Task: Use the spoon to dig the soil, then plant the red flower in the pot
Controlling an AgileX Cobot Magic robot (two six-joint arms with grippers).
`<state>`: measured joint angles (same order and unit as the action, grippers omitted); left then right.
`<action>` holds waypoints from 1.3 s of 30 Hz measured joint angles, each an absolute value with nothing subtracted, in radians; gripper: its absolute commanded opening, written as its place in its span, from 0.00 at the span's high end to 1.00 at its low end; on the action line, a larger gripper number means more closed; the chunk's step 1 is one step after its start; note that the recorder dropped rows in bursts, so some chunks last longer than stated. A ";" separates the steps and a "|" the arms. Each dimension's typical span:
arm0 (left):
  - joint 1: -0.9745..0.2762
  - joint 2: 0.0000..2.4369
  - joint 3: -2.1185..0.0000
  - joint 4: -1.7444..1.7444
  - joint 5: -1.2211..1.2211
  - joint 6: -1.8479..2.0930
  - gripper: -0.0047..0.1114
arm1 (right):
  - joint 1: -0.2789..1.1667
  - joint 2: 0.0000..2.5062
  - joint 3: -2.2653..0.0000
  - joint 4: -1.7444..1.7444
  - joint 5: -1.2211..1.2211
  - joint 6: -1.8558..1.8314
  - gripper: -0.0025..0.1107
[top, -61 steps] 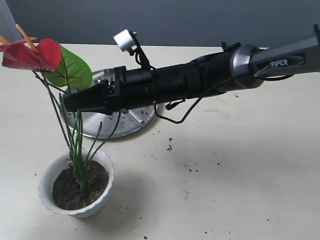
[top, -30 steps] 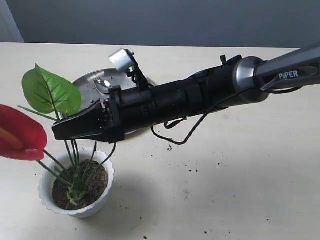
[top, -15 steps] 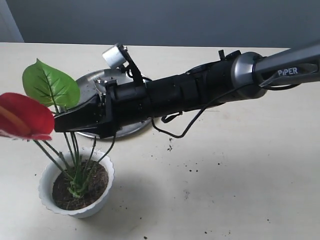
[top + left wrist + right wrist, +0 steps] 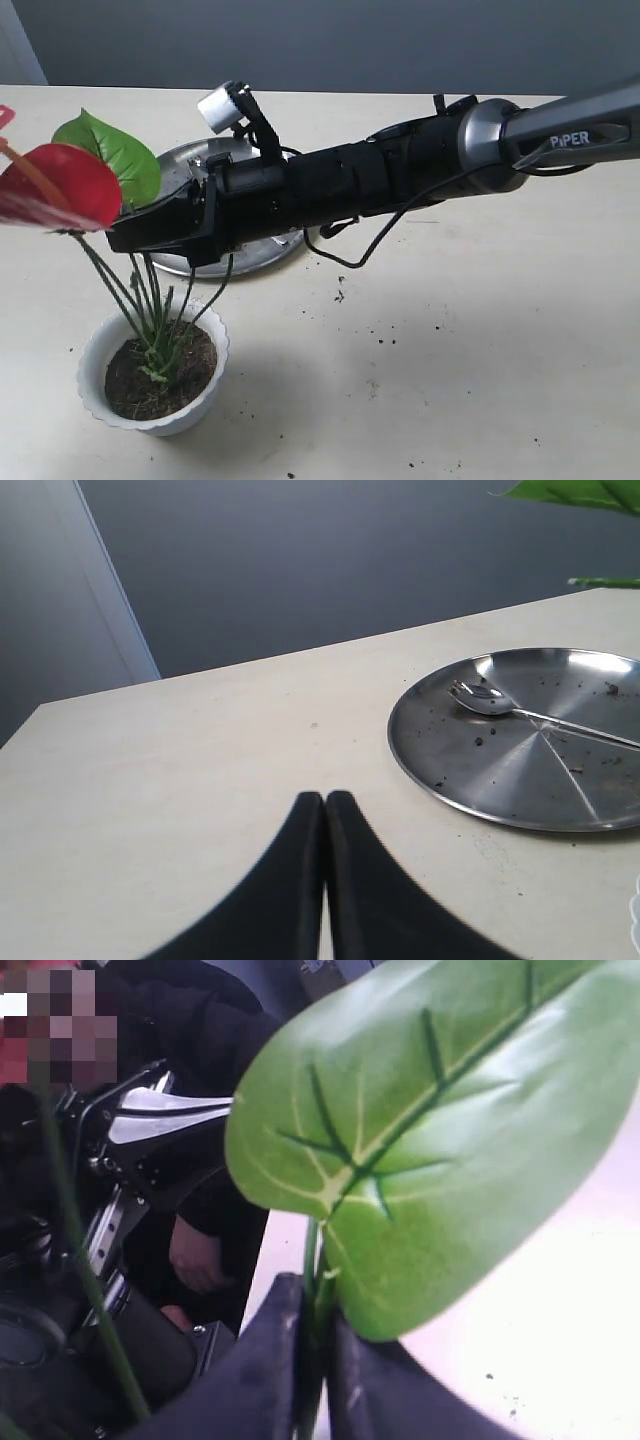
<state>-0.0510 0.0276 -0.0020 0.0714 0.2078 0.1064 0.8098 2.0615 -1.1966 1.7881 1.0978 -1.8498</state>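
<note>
The small white pot stands at the front left, filled with dark soil. The red flower has its thin stems standing in that soil, with its green leaf behind the petal. My right gripper reaches across from the right and is shut on the stems above the pot; its wrist view shows the stems pinched at the right gripper below the leaf. The spoon lies on the steel plate. My left gripper is shut and empty, over bare table.
The steel plate sits behind the pot, largely covered by the right arm. Loose soil specks dot the table in the middle and right. A leaf tip shows in the left wrist view.
With the stems still in the soil, the right gripper has swung the flower: it tilted low to the left, then the red petal rose again and the leaf moved back.
</note>
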 measured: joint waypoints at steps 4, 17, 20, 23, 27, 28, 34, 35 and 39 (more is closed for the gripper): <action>-0.051 0.028 -0.002 0.071 0.208 0.106 0.96 | 0.821 2.080 -1.200 1.788 1.115 -1.844 0.98; -0.051 0.028 -0.002 0.071 0.208 0.106 0.96 | 0.829 2.091 -1.242 1.788 1.105 -1.791 0.88; -0.051 0.028 -0.002 0.071 0.208 0.106 0.96 | 0.831 2.095 -1.260 1.782 1.072 -1.783 0.73; -0.051 0.028 -0.002 0.071 0.208 0.106 0.96 | 0.835 2.126 -1.258 1.759 1.007 -1.776 0.66; -0.051 0.028 -0.002 0.071 0.208 0.106 0.96 | 0.835 2.131 -1.258 1.755 1.022 -1.776 0.66; -0.051 0.028 -0.002 0.071 0.208 0.106 0.96 | 0.835 2.131 -1.258 1.752 1.029 -1.776 0.64; -0.051 0.028 -0.002 0.071 0.208 0.106 0.96 | 0.833 2.122 -1.258 1.748 1.045 -1.776 0.56; -0.051 0.028 -0.002 0.071 0.208 0.106 0.96 | 0.831 2.122 -1.258 1.748 1.045 -1.776 0.56; -0.051 0.028 -0.002 0.071 0.208 0.106 0.96 | 0.831 2.122 -1.258 1.748 1.045 -1.776 0.56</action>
